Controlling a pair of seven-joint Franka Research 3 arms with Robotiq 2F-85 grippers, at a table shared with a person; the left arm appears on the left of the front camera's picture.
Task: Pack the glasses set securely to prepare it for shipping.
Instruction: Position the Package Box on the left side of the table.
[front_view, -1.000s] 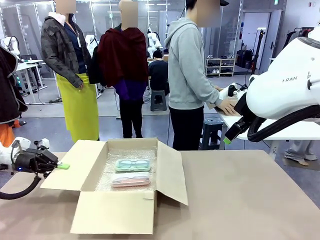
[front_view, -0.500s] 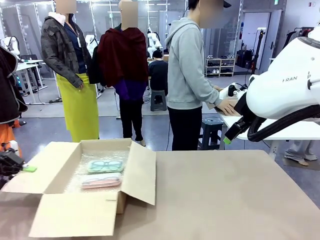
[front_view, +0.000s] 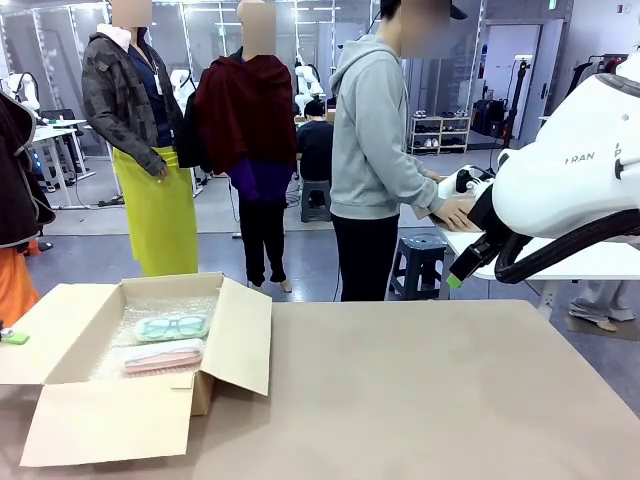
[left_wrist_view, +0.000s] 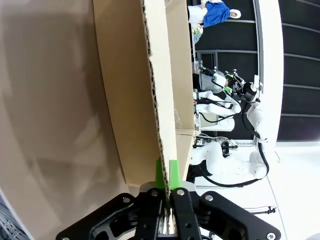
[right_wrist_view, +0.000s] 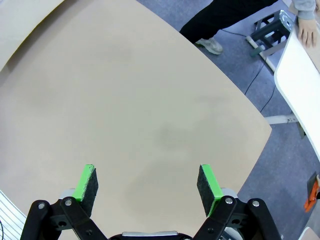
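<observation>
At table's left edge, left gripper (left_wrist_view: 165, 172) is pinching the cardboard box (front_view: 130, 420) flap; mint case (front_view: 171, 327) and pink case (front_view: 163, 356) are lying inside on bubble wrap (front_view: 205, 305). Right gripper (right_wrist_view: 147, 186) is hanging open. Likely positioning step; flap-closing next.

Cardboard box (front_view: 120, 420) with both cases, dragged leftward by left end effector (left_wrist_view: 165, 175).

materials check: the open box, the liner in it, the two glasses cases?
Box: brown corrugated cardboard, matte; fluted edge shows in the left wrist view, where the left pincer is shut on a flap. Liner: likely bubble wrap, clear and dimpled. Mint-green case and pink case: apparently translucent plastic, spectacles showing through the green one.
</observation>
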